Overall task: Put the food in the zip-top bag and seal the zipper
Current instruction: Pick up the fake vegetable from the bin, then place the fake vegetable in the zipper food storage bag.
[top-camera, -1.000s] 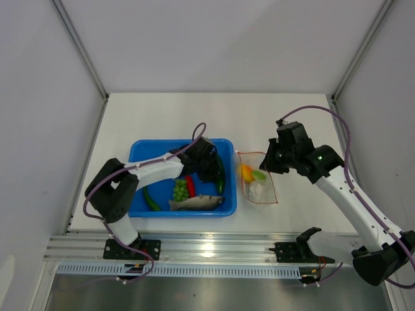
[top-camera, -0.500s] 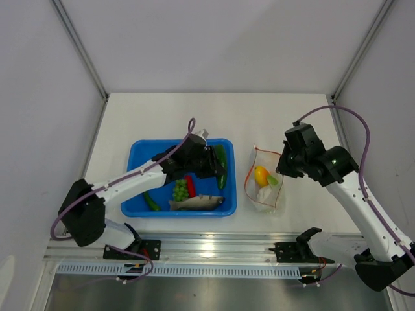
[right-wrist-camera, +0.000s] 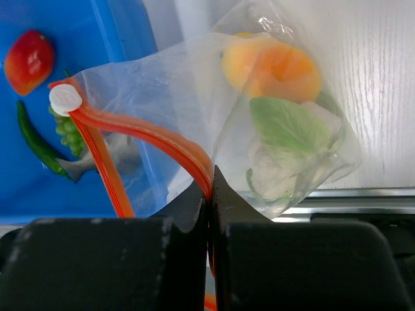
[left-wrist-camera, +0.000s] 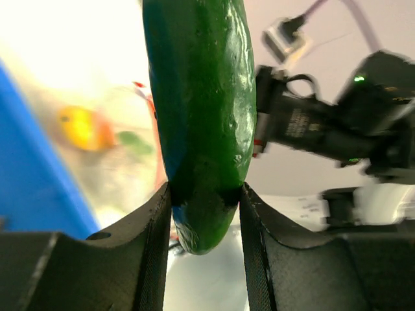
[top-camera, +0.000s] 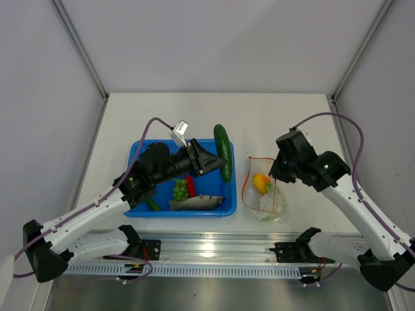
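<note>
My left gripper (top-camera: 214, 163) is shut on the dark green cucumber (top-camera: 223, 151) (left-wrist-camera: 201, 116), lifted over the right rim of the blue tray (top-camera: 141, 150). My right gripper (right-wrist-camera: 209, 188) is shut on the orange zipper (right-wrist-camera: 162, 139) of the clear zip-top bag (top-camera: 264, 194), holding its mouth open and raised. In the bag lie a yellow-orange mango (right-wrist-camera: 272, 65), a green piece (right-wrist-camera: 288, 123) and a white cauliflower (right-wrist-camera: 266, 168). The tray still holds grapes (top-camera: 180, 190), a red chili (top-camera: 190, 186), a grey fish (top-camera: 196, 203) and a green pepper (top-camera: 152, 203). A tomato (right-wrist-camera: 28, 61) shows in the right wrist view.
White walls stand close on the left, the back and the right. A metal rail (top-camera: 214, 246) with the arm bases runs along the near edge. The bag hangs just right of the tray.
My left gripper has lifted the cucumber out of the tray. My right gripper has kept hold of the bag's mouth and shifted slightly toward the near edge.
</note>
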